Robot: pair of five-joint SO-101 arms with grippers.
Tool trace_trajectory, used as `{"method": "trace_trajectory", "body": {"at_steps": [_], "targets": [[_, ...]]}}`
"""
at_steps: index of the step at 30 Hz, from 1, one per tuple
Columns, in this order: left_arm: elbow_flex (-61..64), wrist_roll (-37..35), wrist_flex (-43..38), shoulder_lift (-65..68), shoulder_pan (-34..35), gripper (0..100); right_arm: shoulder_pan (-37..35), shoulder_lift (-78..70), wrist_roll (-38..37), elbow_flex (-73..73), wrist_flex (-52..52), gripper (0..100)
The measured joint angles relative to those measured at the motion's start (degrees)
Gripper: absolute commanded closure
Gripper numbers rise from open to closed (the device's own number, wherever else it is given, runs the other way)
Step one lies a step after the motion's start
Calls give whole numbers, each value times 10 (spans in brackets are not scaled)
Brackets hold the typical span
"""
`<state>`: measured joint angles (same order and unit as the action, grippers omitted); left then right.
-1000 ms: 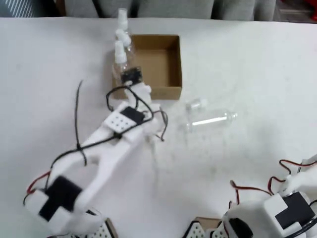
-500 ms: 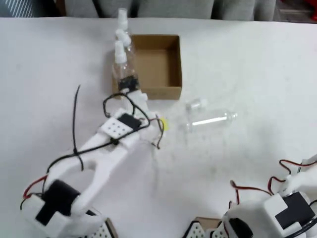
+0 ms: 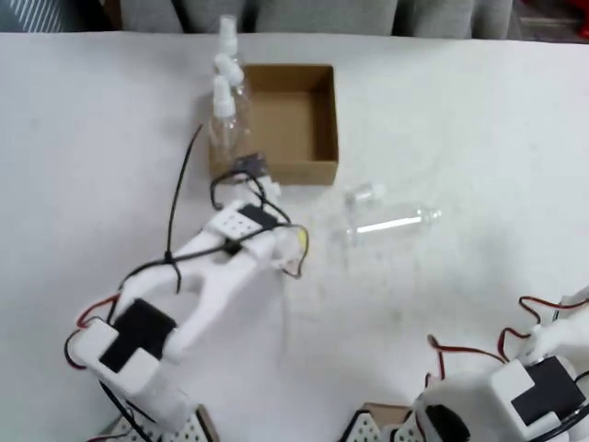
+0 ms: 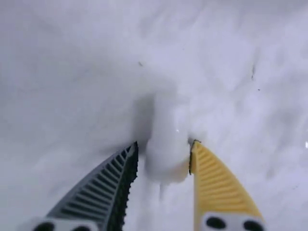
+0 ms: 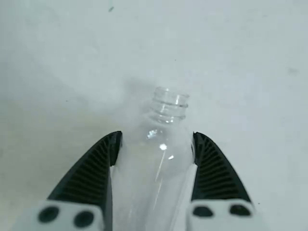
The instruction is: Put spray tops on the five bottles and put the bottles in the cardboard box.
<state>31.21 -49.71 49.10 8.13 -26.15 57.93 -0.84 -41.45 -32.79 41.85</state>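
A white spray top (image 4: 166, 125) stands between the grey and yellow fingers of my left gripper (image 4: 163, 149), which is open around it just above the white table. In the high view this gripper (image 3: 296, 241) hangs in front of the cardboard box (image 3: 317, 170). My right gripper (image 5: 156, 139) is shut on a clear bottle (image 5: 166, 120) with a bare threaded neck. The right arm (image 3: 515, 396) sits at the near right edge. Three capped bottles (image 3: 224, 106) stand along the box's left side. Another clear bottle (image 3: 391, 224) lies on the table with a loose spray top (image 3: 364, 194) beside it.
The white table (image 3: 479, 138) spreads wide to the right and left of the box. Black and red cables (image 3: 175, 212) loop off the left arm. Chair backs line the far edge.
The left arm has swung and drawn its wrist back a little from the box front toward the near side. The right arm, the lying bottle and the loose top have not moved.
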Motion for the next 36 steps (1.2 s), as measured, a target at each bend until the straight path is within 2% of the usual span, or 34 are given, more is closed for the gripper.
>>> {"method": "trace_trajectory", "body": {"at_steps": [10, 25, 31, 33, 36], "targets": [[-48, 23, 57, 8, 6, 819, 0, 0, 0, 0, 0, 968], [-51, 26, 58, 8, 5, 820, 0, 0, 0, 0, 0, 968], [-90, 26, 58, 47, 5, 823, 0, 0, 0, 0, 0, 968], [-101, 26, 58, 68, 5, 860, 0, 0, 0, 0, 0, 968], [-108, 26, 56, 79, 5, 985, 0, 0, 0, 0, 0, 968]]}}
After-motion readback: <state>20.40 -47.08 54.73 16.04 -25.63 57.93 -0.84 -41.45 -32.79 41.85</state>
